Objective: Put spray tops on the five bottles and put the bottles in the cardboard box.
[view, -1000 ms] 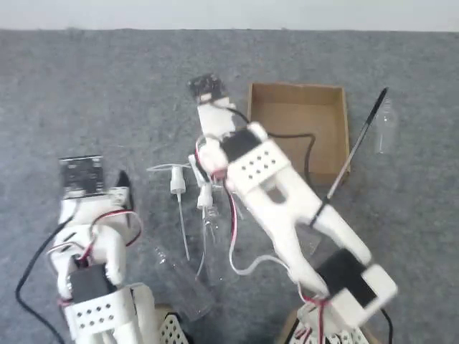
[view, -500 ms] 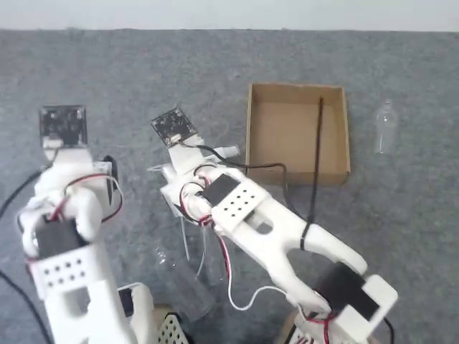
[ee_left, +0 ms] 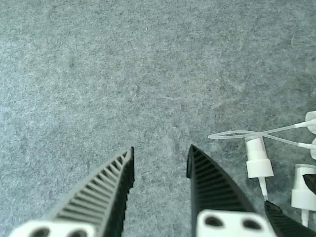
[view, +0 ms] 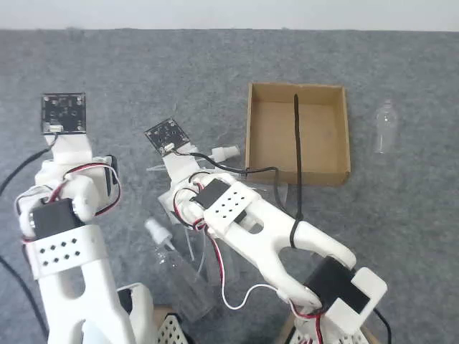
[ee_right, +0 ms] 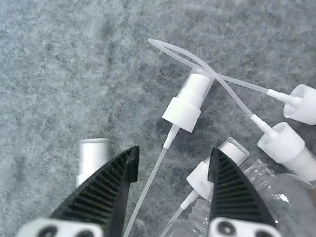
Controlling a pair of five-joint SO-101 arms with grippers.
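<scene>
Right hand (ee_right: 174,150) open wide, empty, poised over a loose spray top (ee_right: 190,106) in the mid-bench heap. Left hand (ee_left: 160,148) also open, empty, over bare bench (ee_left: 148,59) toward the left edge. Cardboard box (view: 323,176) near the far edge holds no bottles; one uncapped bottle (view: 386,125) lies by the right edge. Risk: the dip tubes cross (neighbouring tops lie close), so a pinch here may drag two tops or slip off the thin tube.

Bright, even, diffuse light from above. Faint soft shadows under the spray tops (ee_right: 189,101) on the grey worktop (view: 107,72). Small glints on clear bottles (ee_right: 284,190).
</scene>
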